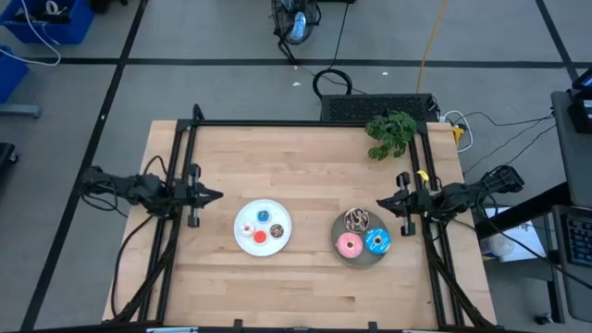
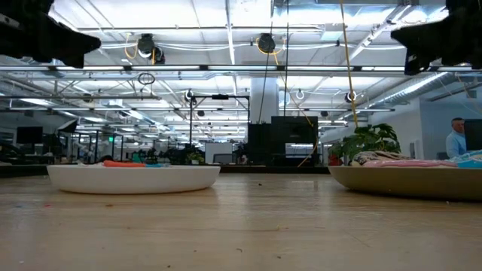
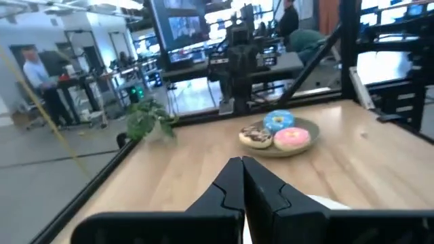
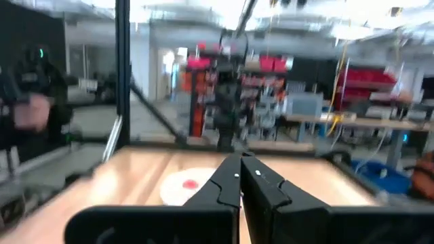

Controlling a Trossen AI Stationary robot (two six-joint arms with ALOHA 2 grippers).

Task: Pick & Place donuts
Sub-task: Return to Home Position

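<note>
The tiny blue donut lies at 12 o'clock on the white plate, the tiny brown donut at 4 o'clock, the red-orange donut at 6 o'clock and the whitish donut at 9 o'clock. On the grey plate, the speckled donut lies at 11 o'clock, the pink donut at 8 o'clock and the large blue donut at 4 o'clock. The left gripper is being held at the table's 9 o'clock and the right gripper at its 3 o'clock. Both are being held above the wood, fingers pressed fully together, with nothing gripped.
</note>
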